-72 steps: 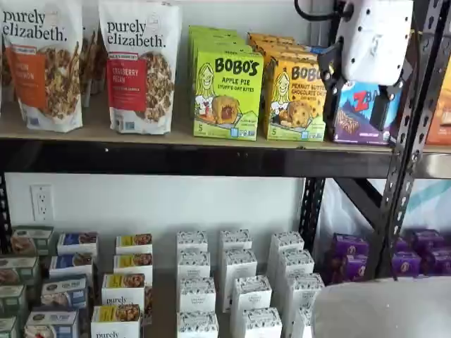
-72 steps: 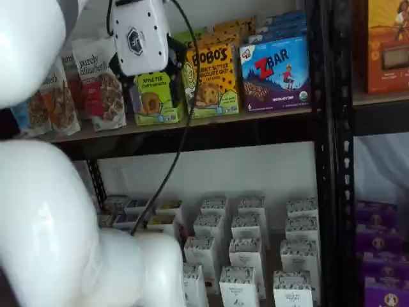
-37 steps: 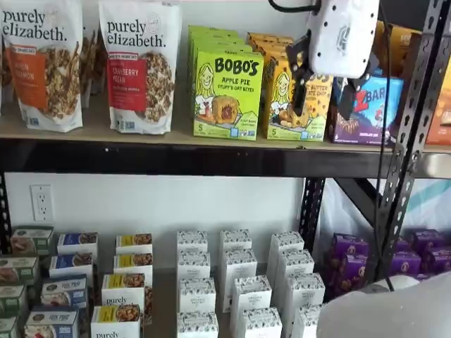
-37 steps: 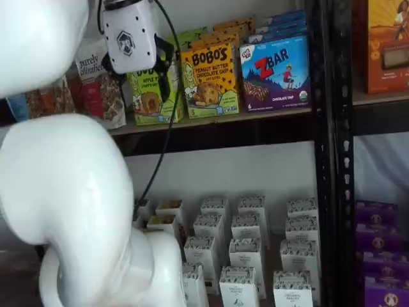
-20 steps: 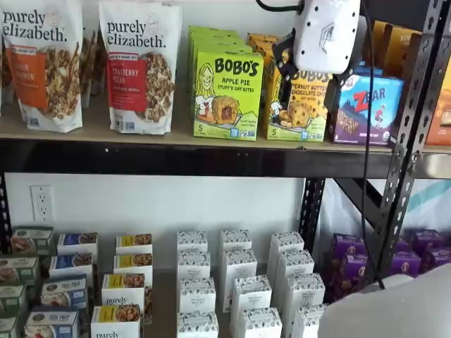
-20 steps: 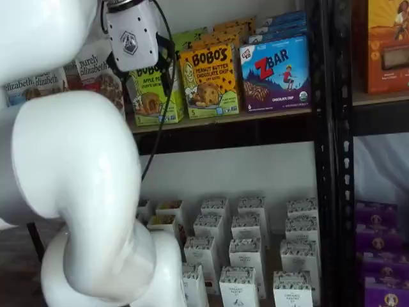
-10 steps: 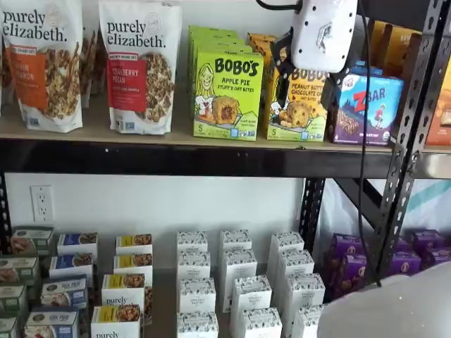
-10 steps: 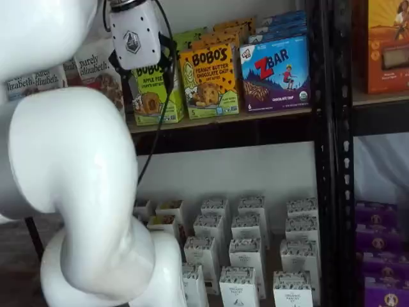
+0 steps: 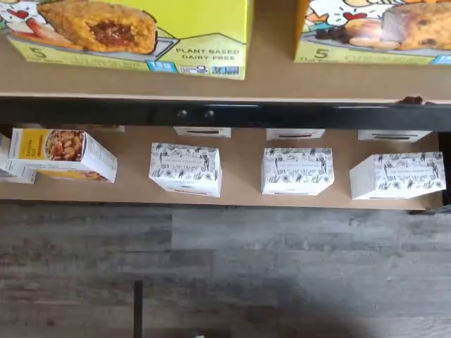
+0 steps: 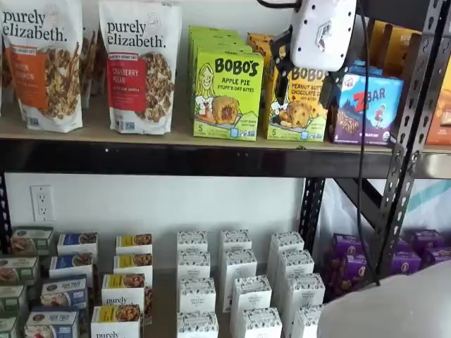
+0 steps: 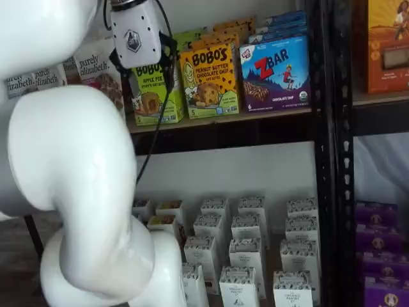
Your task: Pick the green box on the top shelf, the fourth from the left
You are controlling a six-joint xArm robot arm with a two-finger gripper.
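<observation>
The green box point(image 10: 227, 95) stands upright on the top shelf point(image 10: 141, 135), between a granola pouch and a yellow-orange Bobo's box point(image 10: 299, 105). In both shelf views my gripper point(image 10: 306, 76) hangs in front of the shelf, apart from the boxes. It is open, with a wide gap between its black fingers point(image 10: 280, 69). In a shelf view the gripper point(image 11: 146, 67) lines up with the green box point(image 11: 156, 96) behind it. The wrist view shows the green box's lower edge point(image 9: 141, 39) on the top shelf point(image 9: 275, 81), above its black beam.
A blue-purple ZBar box point(image 10: 363, 105) stands to the right, beside a black upright point(image 10: 416, 105). Granola pouches point(image 10: 137, 67) stand on the left. The lower shelf holds several small white cartons point(image 10: 236, 282). My white arm point(image 11: 77, 192) fills the left of a shelf view.
The gripper has shifted left along the top shelf, from in front of the ZBar box towards the Bobo's boxes, and risen slightly. It stays open.
</observation>
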